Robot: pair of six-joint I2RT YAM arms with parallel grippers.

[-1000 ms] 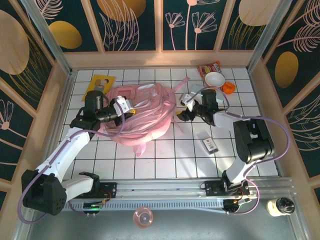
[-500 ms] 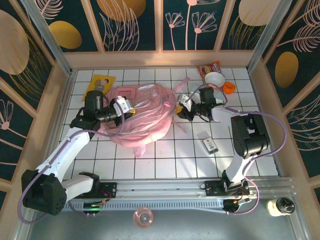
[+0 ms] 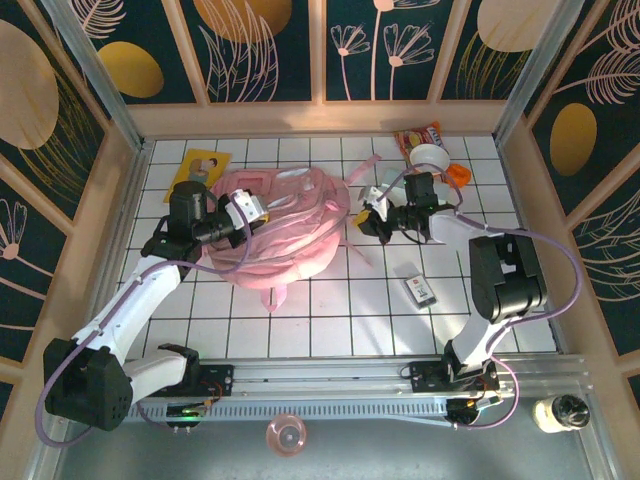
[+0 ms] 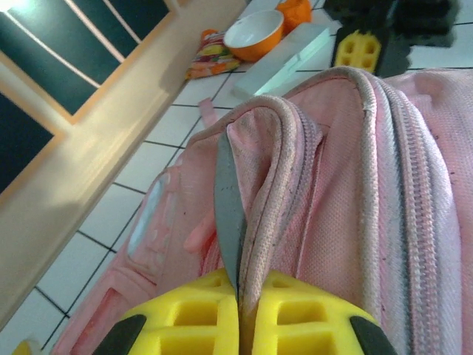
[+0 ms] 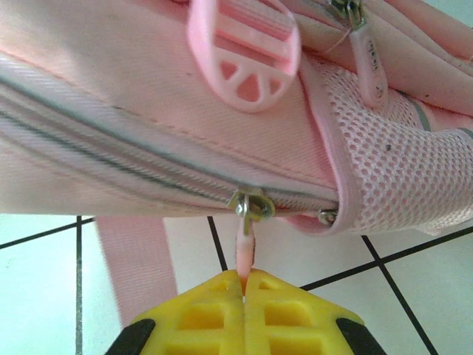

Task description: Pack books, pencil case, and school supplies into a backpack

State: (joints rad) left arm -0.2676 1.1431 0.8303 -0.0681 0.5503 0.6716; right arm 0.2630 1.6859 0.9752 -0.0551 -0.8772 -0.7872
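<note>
Surroundings: bowl [image 3: 430, 158], snack packet [image 3: 417, 134] and orange object [image 3: 458, 176] crowd the far right corner; pencil case [image 4: 284, 63] lies near the bowl.
Backpack [image 3: 285, 240]: mid-table, between both arms.
Booklet [image 3: 203, 168]: far left, just beside the backpack.
Dark labelled item [image 3: 420, 290]: near right, apart.
Left gripper [image 4: 238, 285]: clamped on a backpack fabric ridge.
Right gripper [image 5: 244, 279]: pinching the zipper pull [image 5: 244, 255].
Open room: bare tiles along the near side.
Surface: white tiled table [image 3: 330, 320], wooden walls [image 3: 320, 118].

Right gripper [image 3: 365, 217] has closed on the zipper pull — bag's body nearly unchanged on that side.
</note>
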